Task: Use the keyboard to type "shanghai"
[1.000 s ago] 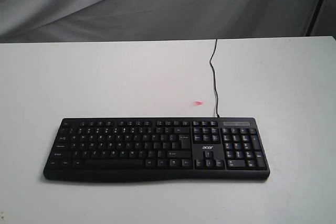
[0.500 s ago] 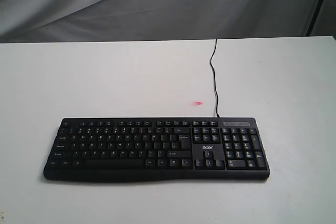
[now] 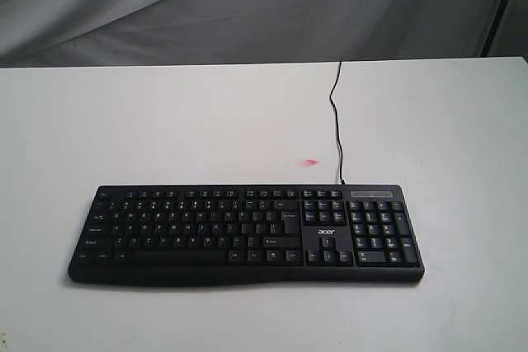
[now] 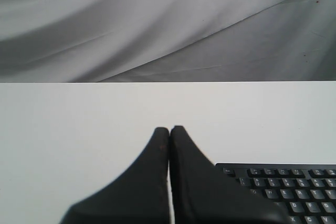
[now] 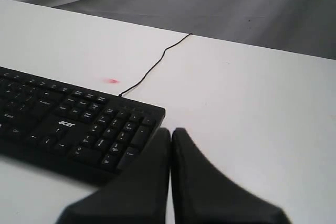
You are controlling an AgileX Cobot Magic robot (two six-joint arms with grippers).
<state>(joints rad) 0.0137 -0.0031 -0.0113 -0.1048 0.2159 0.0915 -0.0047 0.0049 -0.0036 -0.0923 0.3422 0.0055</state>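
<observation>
A black full-size keyboard (image 3: 245,235) lies flat on a white table (image 3: 165,121), near the table's front edge in the exterior view and squared to it, with its long side running across the view. Its number pad (image 3: 379,232) sits at the right end, and a white "acer" logo (image 3: 327,232) is printed above the arrow keys. A thin black cable (image 3: 336,121) leaves the keyboard's rear edge above the number pad and winds away over the far edge of the table. A small red mark (image 3: 310,161) shows on the tabletop just behind the keyboard, close beside the cable. Crumpled grey cloth (image 3: 247,6) hangs behind the table. In the left wrist view the left gripper (image 4: 169,128) is closed on nothing, its 2 black fingers (image 4: 142,182) pressed together along their length over bare white table. The keyboard's left rear corner shows just beside them, and the tips are well above the table. In the right wrist view the right gripper (image 5: 171,130) is likewise closed and empty, its 2 fingers (image 5: 210,182) meeting in a thin seam. It is just off the number-pad end of the keyboard, with the logo, cable and red mark visible beyond.
</observation>
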